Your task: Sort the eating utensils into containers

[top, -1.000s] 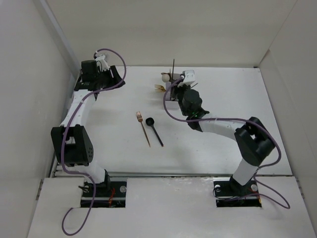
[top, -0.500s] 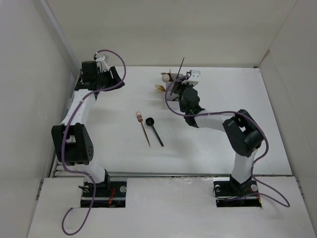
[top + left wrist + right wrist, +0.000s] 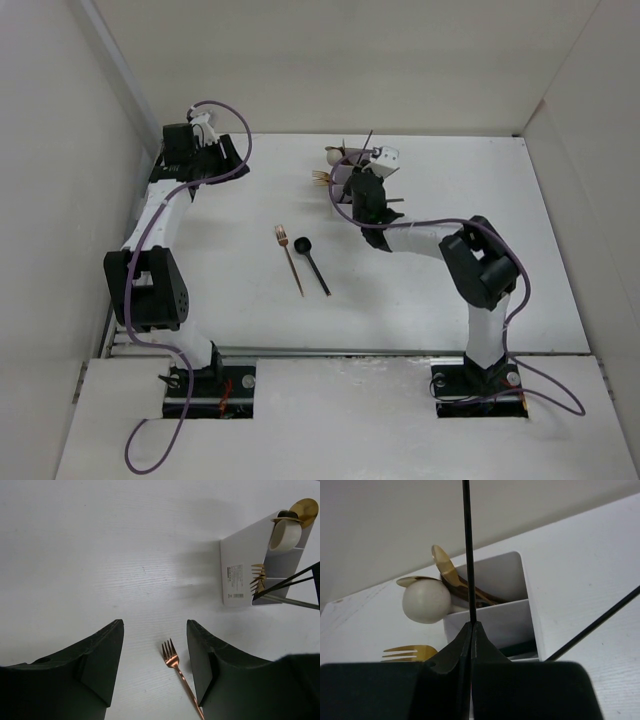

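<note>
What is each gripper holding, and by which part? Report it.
The right gripper pinches a dark chopstick along its shaft, its length jutting past the jaws; which end cannot be told. The left gripper is open and empty.

Right arm (image 3: 430,238) reaches far forward, fingers (image 3: 451,652) pressed together; left fingers (image 3: 95,665) spread.

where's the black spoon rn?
Top view: the black spoon lies on the table near its centre, just right of the copper fork, closer to the arm bases than the white box.
</note>
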